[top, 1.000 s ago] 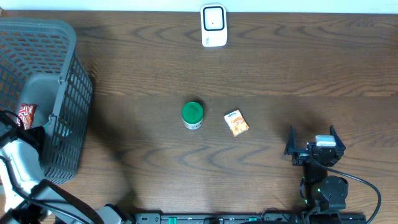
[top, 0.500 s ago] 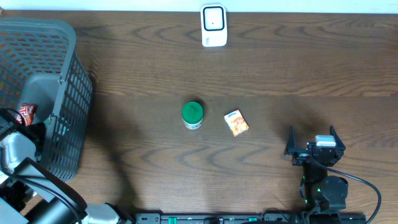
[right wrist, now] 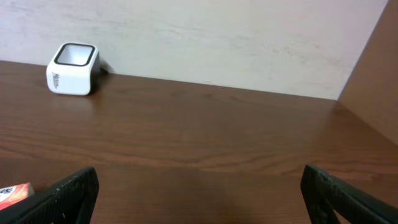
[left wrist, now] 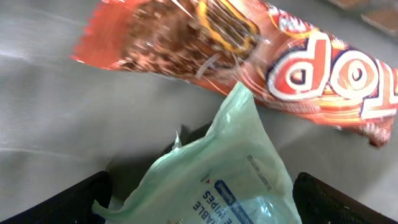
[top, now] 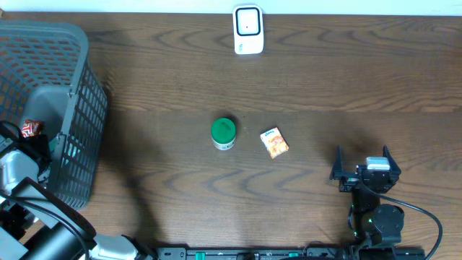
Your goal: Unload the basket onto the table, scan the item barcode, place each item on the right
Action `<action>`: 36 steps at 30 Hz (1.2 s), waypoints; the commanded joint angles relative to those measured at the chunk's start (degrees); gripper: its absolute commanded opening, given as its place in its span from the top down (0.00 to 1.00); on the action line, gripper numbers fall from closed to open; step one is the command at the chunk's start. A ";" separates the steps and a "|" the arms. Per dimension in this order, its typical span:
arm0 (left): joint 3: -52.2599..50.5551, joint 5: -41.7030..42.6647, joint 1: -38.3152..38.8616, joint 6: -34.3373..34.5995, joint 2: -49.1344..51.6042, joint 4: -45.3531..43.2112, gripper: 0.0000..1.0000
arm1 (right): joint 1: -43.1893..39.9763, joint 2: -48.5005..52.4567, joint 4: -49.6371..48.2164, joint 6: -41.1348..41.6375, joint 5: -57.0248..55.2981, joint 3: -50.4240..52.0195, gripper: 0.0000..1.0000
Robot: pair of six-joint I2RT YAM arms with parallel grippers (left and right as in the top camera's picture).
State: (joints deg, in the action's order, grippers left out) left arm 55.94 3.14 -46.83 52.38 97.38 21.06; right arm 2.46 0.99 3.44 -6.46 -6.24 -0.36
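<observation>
Pale green film, the wipes pack (left wrist: 217, 168) lies on the floor of the grey basket (top: 72, 108), its tip overlapping a red snack wrapper (left wrist: 249, 56). The left gripper (left wrist: 205, 202) points down over the pack, jaws spread wide, gripping nothing. The pack reads "WIPES"; the wrapper, big white "TOP". The right gripper (right wrist: 199, 199) sits high over the table (top: 325, 79), jaws wide, facing the white scanner (right wrist: 73, 60)

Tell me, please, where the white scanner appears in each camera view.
Overhead: the white scanner is at the top centre of the picture.
Left wrist: it is not in this view.
Right wrist: it is at the upper left.
Shared landmark: the small orange box is near the middle in the overhead view and in the bottom left corner of the right wrist view.
</observation>
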 commanded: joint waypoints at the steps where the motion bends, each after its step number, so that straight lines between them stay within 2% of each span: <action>1: -4.42 8.20 0.31 -2.34 6.05 2.84 0.06 | -0.55 -0.22 0.20 0.63 -0.52 0.04 0.01; 8: -4.44 8.24 0.31 -5.62 6.80 4.15 0.06 | -0.55 -0.22 0.20 0.63 -0.52 0.04 0.01; 9: -4.46 8.26 0.28 -6.43 7.06 4.15 0.10 | -0.55 -0.22 0.20 0.63 -0.52 0.04 0.01; 12: -4.46 8.26 0.31 -8.55 8.24 4.13 0.41 | -0.55 -0.22 0.20 0.63 -0.52 0.04 0.01; 14: -4.46 8.50 0.28 -8.98 9.51 4.13 0.50 | -0.55 -0.22 0.20 0.63 -0.52 0.04 0.01; 15: -4.46 9.73 0.28 -10.05 10.40 4.09 0.59 | -0.55 -0.22 0.20 0.63 -0.52 0.04 0.01; 16: -4.46 11.80 0.28 -11.30 11.32 3.93 0.81 | -0.55 -0.22 0.20 0.63 -0.52 0.04 0.01; 17: -4.44 13.14 0.22 -11.69 11.67 3.93 0.92 | -0.55 -0.22 0.20 0.63 -0.52 0.04 0.01; 22: -3.30 21.38 -0.26 -12.15 9.16 4.50 0.93 | -0.55 -0.22 0.22 0.63 -0.52 0.04 0.01; 25: -1.25 22.40 -0.50 -12.33 3.78 7.26 0.93 | -0.55 -0.22 0.20 0.63 -0.52 0.04 0.01; 30: 3.02 22.34 -0.52 -12.96 -11.43 11.47 0.93 | -0.55 -0.22 0.20 0.63 -0.52 0.04 0.01; 36: 5.73 20.55 -0.52 -10.67 -30.38 11.65 0.93 | -0.55 -0.22 0.20 0.63 -0.52 0.04 0.01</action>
State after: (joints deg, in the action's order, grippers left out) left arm 58.74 23.29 -47.70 40.47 74.98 32.91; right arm 2.46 0.99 3.44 -6.46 -6.22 -0.36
